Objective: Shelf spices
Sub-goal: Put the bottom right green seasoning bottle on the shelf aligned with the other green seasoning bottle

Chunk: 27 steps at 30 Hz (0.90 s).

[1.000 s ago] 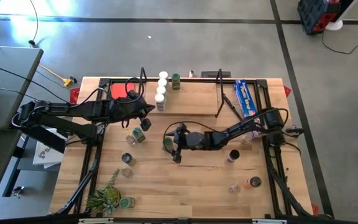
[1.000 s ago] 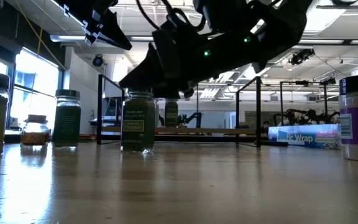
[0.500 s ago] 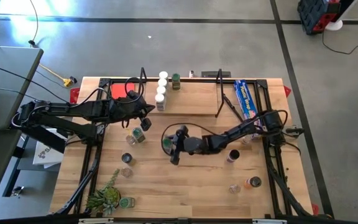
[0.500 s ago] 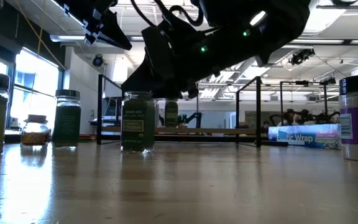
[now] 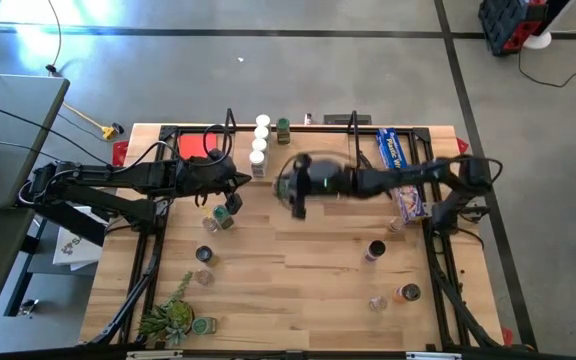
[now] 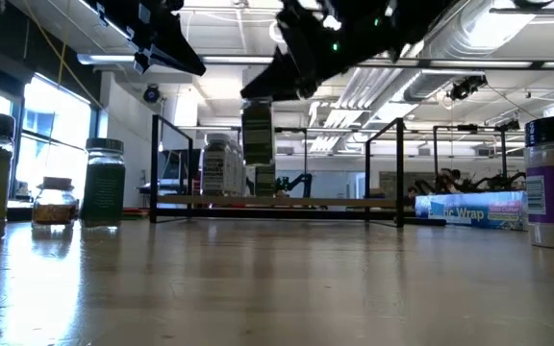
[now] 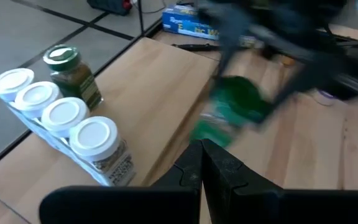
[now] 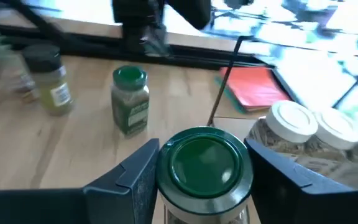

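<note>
1. The right gripper (image 5: 293,187) hung above the table (image 5: 298,290), just near of the shelf (image 5: 318,160), its fingers (image 8: 135,177) pinching a green-lidded jar (image 8: 204,165) from both sides.
2. In the low view that jar (image 6: 257,135) was clear of the tabletop, held upright in the air in front of the shelf's wire uprights (image 6: 399,173).
3. The left gripper (image 5: 236,181) hovered left of the right one, by the shelf's left end, its fingers (image 7: 194,171) pressed together and holding nothing.
4. Four white-lidded jars (image 5: 260,143) stood in a row on the shelf's left part, running from far to near, with a green-lidded shelf jar (image 5: 283,129) just right of the row's far end.
5. The left wrist view showed the same row (image 7: 61,115) touching lid to lid on the wooden board.
6. Two loose jars (image 5: 225,212) stood on the table just near of the left gripper, and two more (image 5: 204,265) stood farther toward the near-left.
7. A dark-lidded jar (image 5: 375,250) stood right of centre, with two more jars (image 5: 398,296) toward the near-right corner.
8. A plant (image 5: 173,312) sat at the near-left corner, a small jar (image 5: 205,325) just right of it.
9. A blue box (image 5: 400,165) lay along the table's right side, under the right arm.
10. A red square (image 5: 190,146) lay left of the shelf, partly under the left arm.
</note>
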Tool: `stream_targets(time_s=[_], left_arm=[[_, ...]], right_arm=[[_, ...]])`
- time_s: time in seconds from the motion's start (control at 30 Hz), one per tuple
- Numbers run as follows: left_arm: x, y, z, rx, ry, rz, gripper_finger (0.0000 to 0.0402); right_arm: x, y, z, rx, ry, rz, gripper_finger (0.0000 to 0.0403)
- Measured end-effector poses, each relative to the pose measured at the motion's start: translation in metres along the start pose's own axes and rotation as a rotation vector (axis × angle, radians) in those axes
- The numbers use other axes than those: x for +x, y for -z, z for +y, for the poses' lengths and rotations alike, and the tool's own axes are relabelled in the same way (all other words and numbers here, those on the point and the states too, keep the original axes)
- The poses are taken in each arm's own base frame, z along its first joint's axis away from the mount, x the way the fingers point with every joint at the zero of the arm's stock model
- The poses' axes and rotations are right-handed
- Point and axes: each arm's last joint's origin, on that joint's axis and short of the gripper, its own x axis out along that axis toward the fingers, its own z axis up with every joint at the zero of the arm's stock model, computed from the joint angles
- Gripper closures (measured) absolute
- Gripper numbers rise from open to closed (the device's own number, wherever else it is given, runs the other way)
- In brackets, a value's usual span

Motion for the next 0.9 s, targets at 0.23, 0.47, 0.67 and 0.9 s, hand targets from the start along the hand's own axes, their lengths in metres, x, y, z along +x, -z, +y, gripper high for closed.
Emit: stream_targets(time_s=[0.23,0.47,0.67,0.9], left_arm=[[0.000,0.000,0.000,-0.004,0.009,-0.001,0.0401],[0.000,-0.001,0.000,-0.020,0.009,-0.006,0.0401],[0.000,-0.001,0.000,-0.029,-0.005,-0.012,0.0401],[0.000,-0.001,0.000,-0.029,-0.007,-0.017,0.0401]], right_arm=[[0.015,0.039,-0.074,0.040,-0.060,-0.003,0.0213],[0.021,0.055,-0.096,0.054,-0.074,-0.041,0.0213],[0.019,0.056,-0.107,0.065,-0.045,-0.055,0.0210],[0.018,0.056,-0.109,0.060,-0.037,-0.069,0.0145]])
